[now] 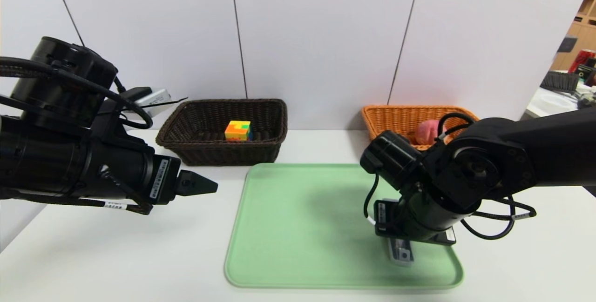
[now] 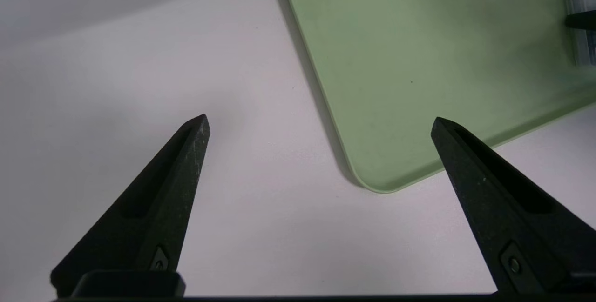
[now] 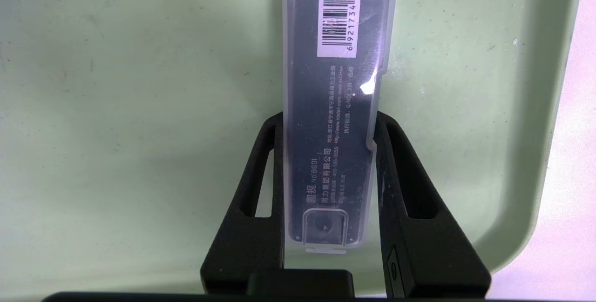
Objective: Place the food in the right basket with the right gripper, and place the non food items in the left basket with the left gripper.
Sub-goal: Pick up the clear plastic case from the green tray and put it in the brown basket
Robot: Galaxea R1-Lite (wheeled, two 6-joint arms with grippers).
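Left pincer (image 1: 205, 185) hovers over the white desk (image 1: 116, 251) left of the green tray (image 1: 302, 227), fingers spread wide, holding nothing; dark wicker basket (image 1: 260, 148) behind holds a multicoloured puzzle cube (image 1: 238, 130); right pincer (image 3: 328, 120) low at the tray's right end, fingers pressed against both sides of a clear plastic case (image 3: 337, 83) with barcode label, lying on the tray; orange basket (image 1: 396, 118) holds a pink item (image 1: 428, 130).

Head camera overlooking; right wrist camera close above tray, left one over the desk beside it.
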